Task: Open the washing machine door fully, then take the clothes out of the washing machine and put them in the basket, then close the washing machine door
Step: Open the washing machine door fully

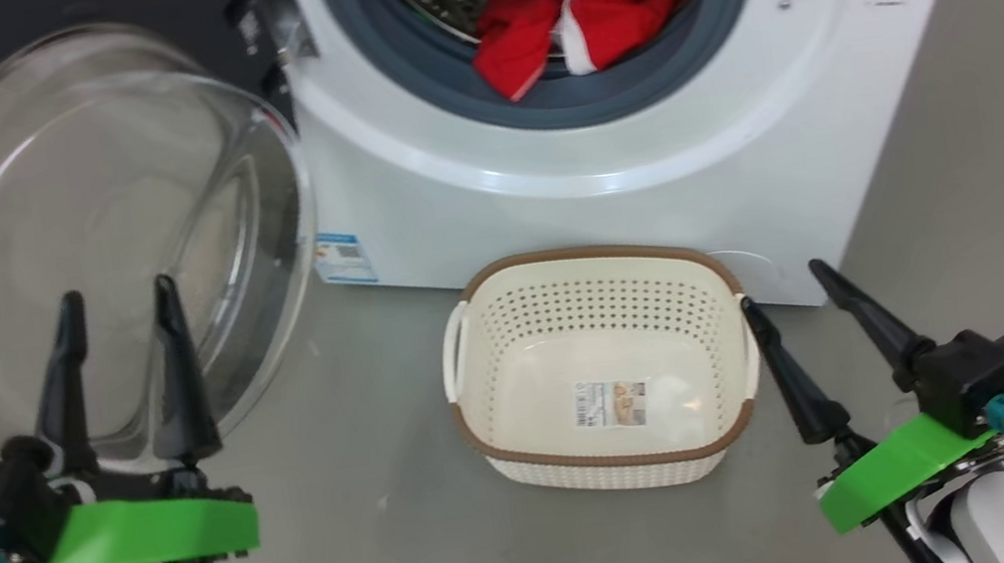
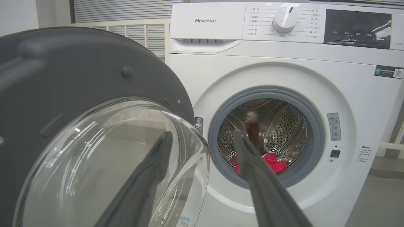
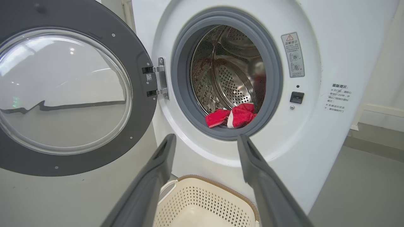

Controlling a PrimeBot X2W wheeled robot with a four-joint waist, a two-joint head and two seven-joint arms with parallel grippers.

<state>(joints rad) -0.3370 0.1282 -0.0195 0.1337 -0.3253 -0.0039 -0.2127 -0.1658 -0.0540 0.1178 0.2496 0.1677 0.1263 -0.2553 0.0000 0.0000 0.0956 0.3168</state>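
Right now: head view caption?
Open door, red clothes in washing machine, basket in front, left gripper and right gripper open.

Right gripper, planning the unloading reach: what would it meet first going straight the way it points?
Likely the white front of the washing machine, just below the clothes; depth is unclear.

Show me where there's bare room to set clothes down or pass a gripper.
Free: the basket holds just a paper label; bare floor lies between it and the washing machine door; the drum mouth above the clothes is open. Crowded: the clothes lie on the opening's lower lip, and the door bulges right before the left gripper.
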